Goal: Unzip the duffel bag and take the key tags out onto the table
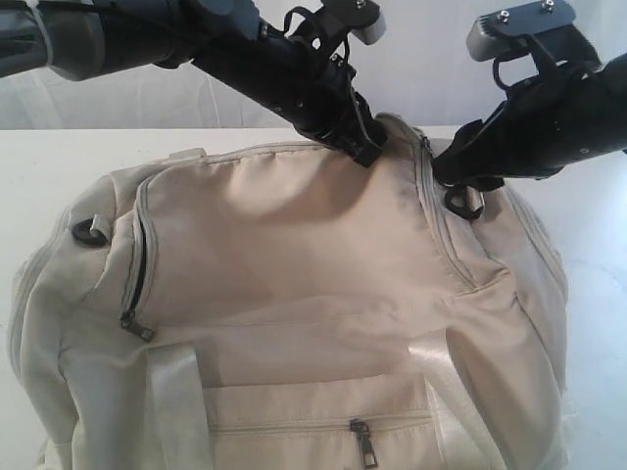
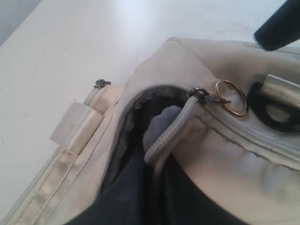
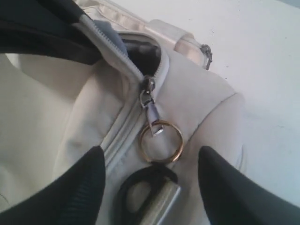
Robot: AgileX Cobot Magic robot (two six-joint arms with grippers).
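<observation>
**Two claws at the top zipper: one spread, one pinching**

The right claw (image 3: 150, 154) stands released. Its two dark fingers (image 3: 84, 187) are spread wide on either side of the brass ring (image 3: 161, 141) and touch neither the ring nor each other. The ring lies flat on the cream cloth of the duffel bag (image 1: 294, 255) and hangs from the zipper pull (image 3: 149, 101) just beside it. On the opposite side of the ring from the pull, close by, a black D-ring (image 3: 129, 187) holds the end of a pale webbing strap.

The left claw (image 1: 364, 149) is clenched on the bag's zipper edge (image 2: 159, 140), just past the pull from the ring, and holds that lip raised. The opening (image 2: 136, 112) starts at the pull and gapes away from the ring, showing dark lining. A pale bluish shape (image 2: 157, 124) sits inside the gap. I cannot tell whether it is one of the key tags.

Across the opening from the ring, a second small zipper pull (image 2: 101, 83) lies at the bag's edge. The bag rests on the white table (image 1: 59, 166), whose bare surface spreads out beyond the ring's end of the bag. The pocket zippers on the bag's side face are well apart from the ring.
</observation>
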